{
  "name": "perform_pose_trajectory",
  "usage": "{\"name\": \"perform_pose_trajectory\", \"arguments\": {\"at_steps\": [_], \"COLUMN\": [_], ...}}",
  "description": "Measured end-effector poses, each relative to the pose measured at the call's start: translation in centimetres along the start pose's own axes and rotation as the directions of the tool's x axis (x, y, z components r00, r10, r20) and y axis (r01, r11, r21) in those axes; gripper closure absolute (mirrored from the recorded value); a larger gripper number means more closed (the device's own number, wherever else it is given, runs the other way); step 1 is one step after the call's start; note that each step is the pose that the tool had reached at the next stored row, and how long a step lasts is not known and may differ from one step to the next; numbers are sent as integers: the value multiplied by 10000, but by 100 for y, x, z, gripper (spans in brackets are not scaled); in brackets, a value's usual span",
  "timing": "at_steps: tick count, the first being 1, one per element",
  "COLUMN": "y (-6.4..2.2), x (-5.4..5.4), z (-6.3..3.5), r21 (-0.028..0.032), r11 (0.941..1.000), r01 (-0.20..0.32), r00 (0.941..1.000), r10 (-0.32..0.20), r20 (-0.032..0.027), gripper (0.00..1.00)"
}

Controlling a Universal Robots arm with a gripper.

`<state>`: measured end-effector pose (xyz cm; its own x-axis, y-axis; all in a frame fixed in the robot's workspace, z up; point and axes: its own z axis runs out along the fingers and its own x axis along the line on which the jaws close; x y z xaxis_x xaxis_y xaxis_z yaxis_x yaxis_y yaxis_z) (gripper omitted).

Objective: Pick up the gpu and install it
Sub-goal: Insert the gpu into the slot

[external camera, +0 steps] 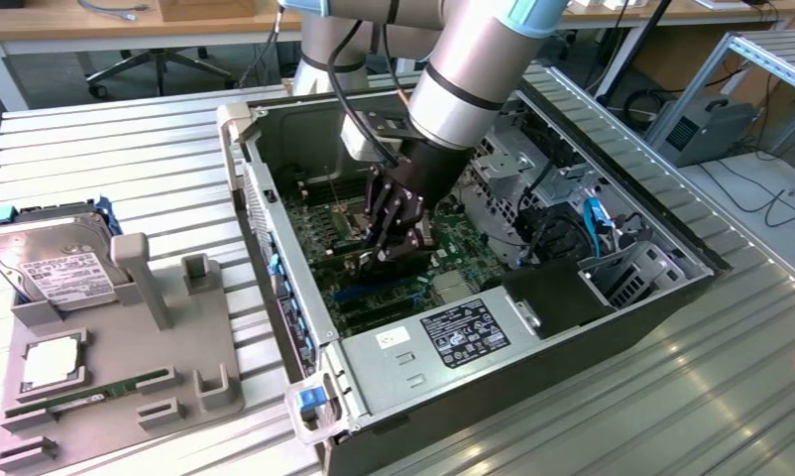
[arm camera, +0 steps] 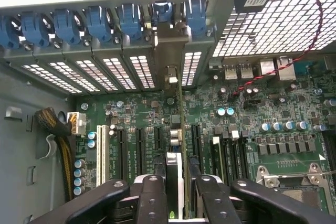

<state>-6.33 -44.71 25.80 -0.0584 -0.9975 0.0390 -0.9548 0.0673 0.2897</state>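
The open computer case (external camera: 504, 327) lies on its side on the slatted metal table (external camera: 133, 169), its green motherboard (external camera: 451, 243) facing up. The robot arm (external camera: 484, 69) reaches down into it from the far side. To the exterior view's left of the case sits a grey parts holder (external camera: 172, 347) carrying a silver hard drive (external camera: 56, 263) at its far end, a square processor (external camera: 52, 362) and a narrow green RAM stick (external camera: 87, 397) nearer.

Inside the case, the black gripper (external camera: 395, 243) hangs low over the motherboard's expansion slots. In the wrist view its fingers (arm camera: 152, 195) are partly closed on the gpu (arm camera: 179, 129), which stands on edge between them, seen thin and edge-on, running away toward the rear wall of the case. The card's silver end bracket (arm camera: 170, 51) stands against the row of slot covers (arm camera: 115, 72), under the blue retaining clips (arm camera: 100, 22). The card's lower edge is down among the black slots (arm camera: 139, 142); whether it is fully seated I cannot tell.
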Motion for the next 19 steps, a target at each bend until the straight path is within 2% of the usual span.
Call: {"name": "perform_pose_trajectory", "arguments": {"at_steps": [6,12,19], "y": [-2,-3,-3], "x": [-2,-6,-6], "z": [9,16,15], "r21": [-2,-3,-2], "r11": [10000,10000,10000], "r01": [2,17,45], "r00": [10000,10000,10000], "r10": [-2,-17,-45], "r20": [10,60,51], "gripper": [73,73,73]}}
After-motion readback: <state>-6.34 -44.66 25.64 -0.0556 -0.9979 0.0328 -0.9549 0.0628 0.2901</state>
